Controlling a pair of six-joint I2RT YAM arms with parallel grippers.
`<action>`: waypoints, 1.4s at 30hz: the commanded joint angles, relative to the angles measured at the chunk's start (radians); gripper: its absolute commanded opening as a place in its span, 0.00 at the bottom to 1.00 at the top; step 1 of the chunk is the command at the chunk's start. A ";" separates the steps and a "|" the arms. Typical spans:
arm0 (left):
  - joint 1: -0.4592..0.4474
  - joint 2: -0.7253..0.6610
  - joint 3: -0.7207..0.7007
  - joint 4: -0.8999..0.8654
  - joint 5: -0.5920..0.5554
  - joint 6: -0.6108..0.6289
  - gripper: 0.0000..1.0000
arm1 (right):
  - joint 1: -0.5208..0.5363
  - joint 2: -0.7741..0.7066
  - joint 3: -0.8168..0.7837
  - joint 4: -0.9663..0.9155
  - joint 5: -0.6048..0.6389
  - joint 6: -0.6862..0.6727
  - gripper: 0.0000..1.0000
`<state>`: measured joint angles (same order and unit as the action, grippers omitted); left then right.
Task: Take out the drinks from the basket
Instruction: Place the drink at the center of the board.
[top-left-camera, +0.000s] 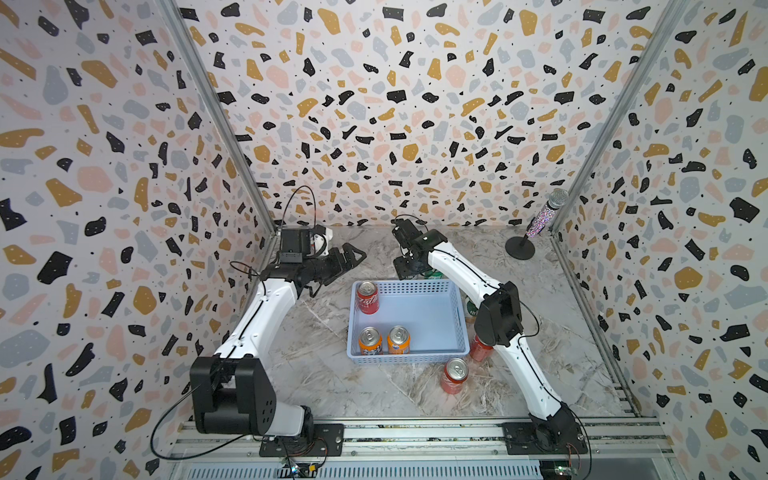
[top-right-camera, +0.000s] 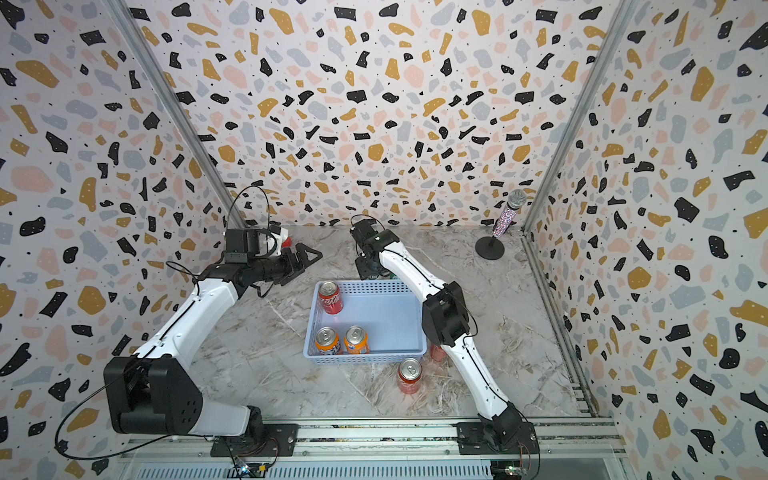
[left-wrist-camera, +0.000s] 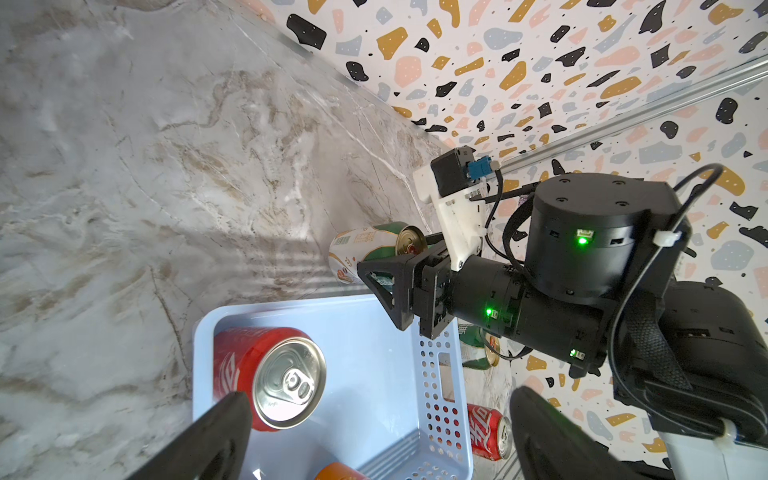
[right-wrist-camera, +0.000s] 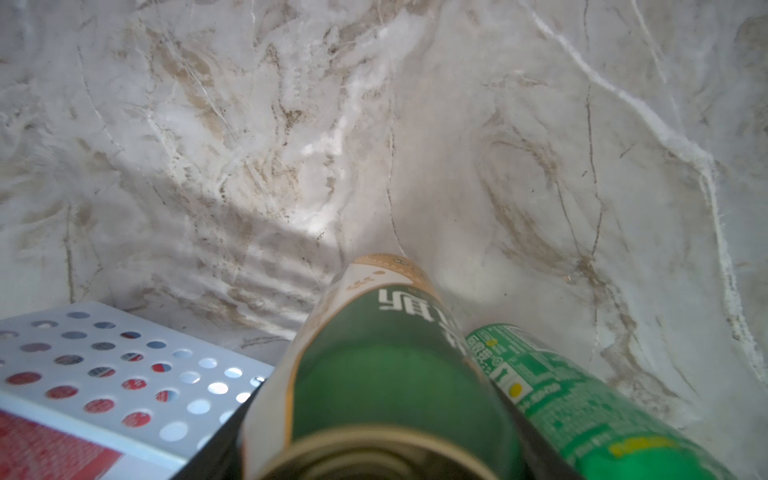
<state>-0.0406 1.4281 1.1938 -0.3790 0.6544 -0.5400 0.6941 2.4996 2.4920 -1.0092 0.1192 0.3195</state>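
The basket holds one red can and two orange cans; right fingers grip a green-and-white can, left fingers spread wide.

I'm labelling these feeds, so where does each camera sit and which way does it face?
Top views: high above the robot's base, looking down at the basket; the left arm and right arm show.
Left wrist: on the left arm, looking across the basket's corner at the right pincer shut on a green-and-white can; the open left pincer frames it.
Right wrist: on the right arm, looking along that can to the marble table; its pincer barely shows.
Shared: both wrist views show that can and the basket.
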 joint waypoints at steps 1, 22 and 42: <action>-0.002 -0.017 -0.006 0.037 0.017 0.002 1.00 | 0.004 -0.026 0.032 0.037 0.000 0.017 0.40; -0.001 -0.016 -0.008 0.037 0.015 0.003 1.00 | 0.004 -0.025 -0.025 0.036 -0.006 0.021 0.59; 0.000 -0.005 -0.010 0.035 0.010 0.001 1.00 | 0.004 -0.073 -0.041 0.037 -0.024 0.017 0.77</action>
<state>-0.0406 1.4281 1.1934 -0.3790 0.6540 -0.5400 0.6941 2.5011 2.4523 -0.9794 0.0967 0.3359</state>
